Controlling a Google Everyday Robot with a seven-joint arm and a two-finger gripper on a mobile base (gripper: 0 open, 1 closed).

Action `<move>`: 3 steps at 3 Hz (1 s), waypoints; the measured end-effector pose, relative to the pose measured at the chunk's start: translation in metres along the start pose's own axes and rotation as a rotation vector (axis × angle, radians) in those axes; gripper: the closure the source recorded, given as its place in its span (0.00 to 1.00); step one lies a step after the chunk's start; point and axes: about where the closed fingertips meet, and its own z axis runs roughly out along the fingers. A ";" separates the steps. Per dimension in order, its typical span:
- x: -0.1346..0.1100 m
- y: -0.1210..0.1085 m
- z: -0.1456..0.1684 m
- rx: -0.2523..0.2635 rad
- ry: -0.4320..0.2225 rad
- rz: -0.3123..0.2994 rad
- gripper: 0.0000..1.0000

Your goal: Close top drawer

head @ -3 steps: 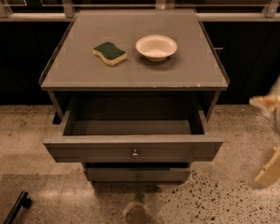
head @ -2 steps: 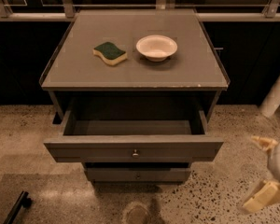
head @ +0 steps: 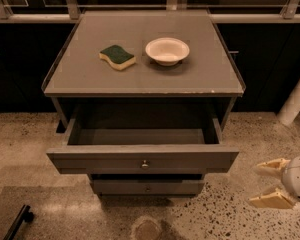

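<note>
The top drawer [head: 142, 156] is a wide grey wooden drawer with a small round metal knob [head: 144, 164] at the centre of its front. It stands pulled out from the grey cabinet [head: 140, 74] and its inside looks empty. A narrower grey drawer [head: 147, 186] shows below it. My gripper [head: 262, 183] is at the lower right, to the right of the drawer front and apart from it. Its two tan fingers [head: 270, 199] point left and stand spread, holding nothing.
A green and yellow sponge [head: 117, 56] and a white bowl [head: 167, 50] sit on the cabinet top. A white post [head: 295, 104] stands at the right. A dark bar [head: 17, 221] lies on the speckled floor at lower left. A railing runs behind the cabinet.
My gripper has moved down and a little to the left, from beside the cabinet's right edge to level with the drawer front. The drawer has not moved.
</note>
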 end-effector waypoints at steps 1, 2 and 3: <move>0.000 0.000 0.000 0.000 0.000 0.000 0.64; 0.000 0.000 0.000 0.000 0.000 0.000 0.87; 0.017 -0.011 0.028 -0.019 -0.023 0.046 1.00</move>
